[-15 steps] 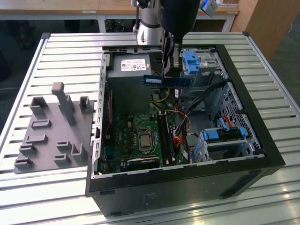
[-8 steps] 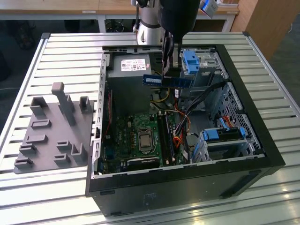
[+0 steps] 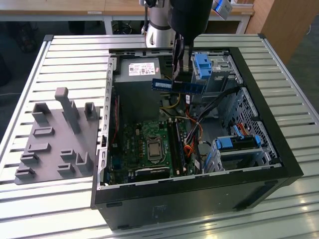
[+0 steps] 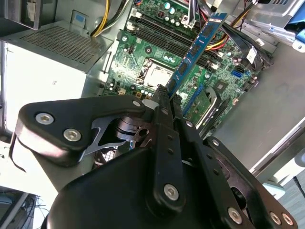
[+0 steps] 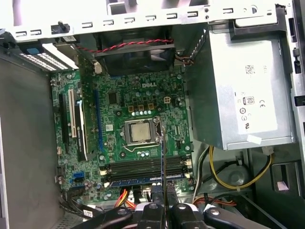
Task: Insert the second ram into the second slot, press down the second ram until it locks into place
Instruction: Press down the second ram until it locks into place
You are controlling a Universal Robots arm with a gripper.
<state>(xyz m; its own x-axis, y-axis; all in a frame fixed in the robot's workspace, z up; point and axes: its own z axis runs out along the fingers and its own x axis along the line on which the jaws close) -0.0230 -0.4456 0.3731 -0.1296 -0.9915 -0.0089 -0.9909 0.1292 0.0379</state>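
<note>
The second ram [image 3: 192, 87] is blue, faintly glossy circuit board. The gripper [image 4: 164, 95] is matt black with bright metal screws. The case [image 3: 199, 201] is matt black sheet metal, the power supply [image 5: 238, 81] dull bare metal, the table [image 3: 70, 55] ribbed pale metal, and the fixture [image 3: 50, 144] matt grey plastic.

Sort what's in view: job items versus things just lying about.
Job: second ram, held by the gripper; memory slots; motherboard.
Lying about: grey fixture tray, on the exterior view's left; power supply; blue drive caddy; processor socket.
</note>
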